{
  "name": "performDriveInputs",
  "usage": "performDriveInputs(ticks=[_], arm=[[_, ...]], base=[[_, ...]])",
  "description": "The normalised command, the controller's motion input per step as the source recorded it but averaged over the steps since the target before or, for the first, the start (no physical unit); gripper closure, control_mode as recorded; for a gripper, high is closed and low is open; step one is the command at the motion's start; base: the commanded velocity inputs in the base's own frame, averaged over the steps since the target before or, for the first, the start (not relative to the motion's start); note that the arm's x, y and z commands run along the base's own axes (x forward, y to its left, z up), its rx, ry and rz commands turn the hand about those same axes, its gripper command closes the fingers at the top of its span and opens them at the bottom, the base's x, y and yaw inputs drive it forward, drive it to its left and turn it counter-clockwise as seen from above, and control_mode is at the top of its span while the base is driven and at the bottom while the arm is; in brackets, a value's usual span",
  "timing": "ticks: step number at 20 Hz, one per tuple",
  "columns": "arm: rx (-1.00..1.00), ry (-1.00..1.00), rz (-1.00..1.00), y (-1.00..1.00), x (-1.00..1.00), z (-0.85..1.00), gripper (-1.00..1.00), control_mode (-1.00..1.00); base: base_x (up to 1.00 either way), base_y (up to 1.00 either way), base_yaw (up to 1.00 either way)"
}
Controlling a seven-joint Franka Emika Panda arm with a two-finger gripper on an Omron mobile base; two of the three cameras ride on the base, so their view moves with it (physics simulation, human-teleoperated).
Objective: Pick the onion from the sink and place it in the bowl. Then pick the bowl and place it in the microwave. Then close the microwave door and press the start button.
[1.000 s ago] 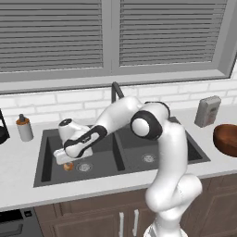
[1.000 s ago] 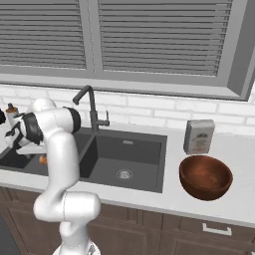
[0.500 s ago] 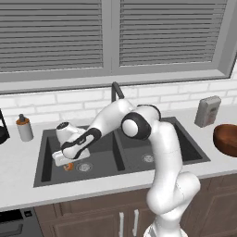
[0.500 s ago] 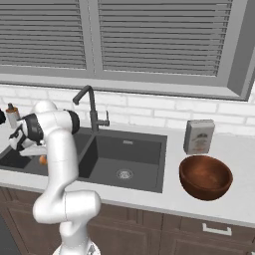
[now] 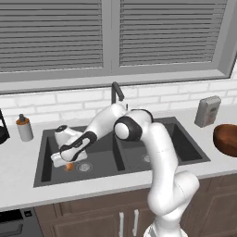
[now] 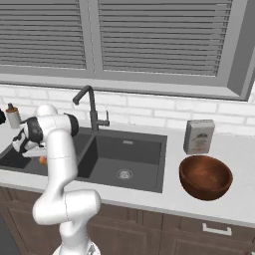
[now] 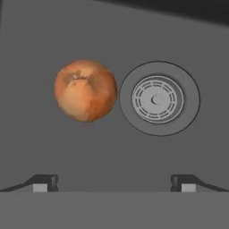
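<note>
The small orange-tan onion (image 5: 69,166) (image 6: 43,160) (image 7: 86,91) lies on the floor of the dark sink's (image 5: 42,159) left basin, beside a round metal drain (image 7: 159,99). My gripper (image 5: 66,162) (image 7: 114,181) hangs low in that basin, just above the onion. It is open, with the dark fingertips (image 7: 42,182) wide apart and nothing between them. The reddish-brown bowl (image 5: 227,139) (image 6: 205,177) stands upright on the counter to the right of the sink. The microwave and its door are out of view.
A dark angular faucet (image 5: 116,91) (image 6: 89,102) rises behind the divider between the basins. A grey box (image 5: 207,111) (image 6: 199,137) stands behind the bowl. A small bottle (image 5: 24,127) (image 6: 12,115) sits on the counter left of the sink.
The hand has sunk lower into the left basin and come closer to the onion. Its jaws stay open, and the onion and bowl have not moved.
</note>
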Motion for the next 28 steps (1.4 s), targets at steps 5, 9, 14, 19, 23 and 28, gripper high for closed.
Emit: performDriveInputs(ticks=[5, 9, 14, 19, 23, 28], arm=[[0.0, 0.0, 0.0, 0.35, 0.27, -0.19, -1.0, -1.0], [0.0, 0.0, 0.0, 0.04, 0.25, -0.22, -1.0, -1.0], [0.0, -0.02, 0.0, 0.0, 0.35, -0.27, -1.0, -1.0], [0.0, 0.0, 0.0, 0.01, 0.21, -0.24, -1.0, -1.0], [0.0, 0.0, 0.0, 0.05, 0.02, -0.28, -1.0, -1.0], [0.0, 0.0, 0.0, 0.0, -0.08, -0.19, -1.0, -1.0]], base=[[0.0, 0.0, 0.0], [0.0, 0.0, 0.0], [0.0, 0.0, 0.0], [0.0, 0.0, 0.0], [0.0, 0.0, 0.0], [0.0, 0.0, 0.0]])
